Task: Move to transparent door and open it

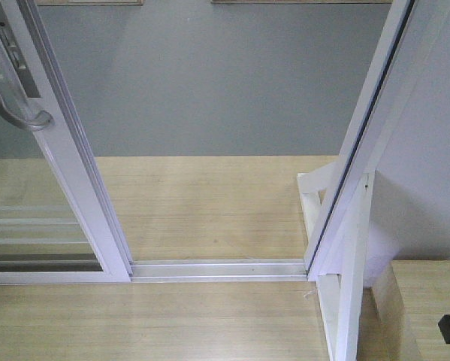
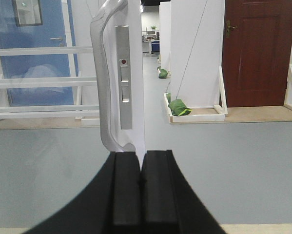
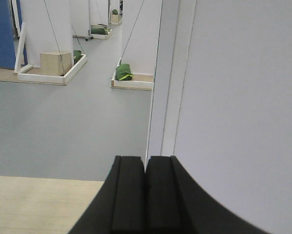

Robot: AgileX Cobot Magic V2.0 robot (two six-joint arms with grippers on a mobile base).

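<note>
Both grippers closed on nothing, pads pressed flat: left gripper (image 2: 141, 168) just below the handle (image 2: 107, 78), right gripper (image 3: 146, 170) facing the frame post (image 3: 167, 78). Probably lined up to push sideways, not grasp. Door (image 1: 63, 158) at left, slid well aside, track (image 1: 217, 268) bare. Clear glass, white frame and bars, curved grey handle, matte black pads.
</note>
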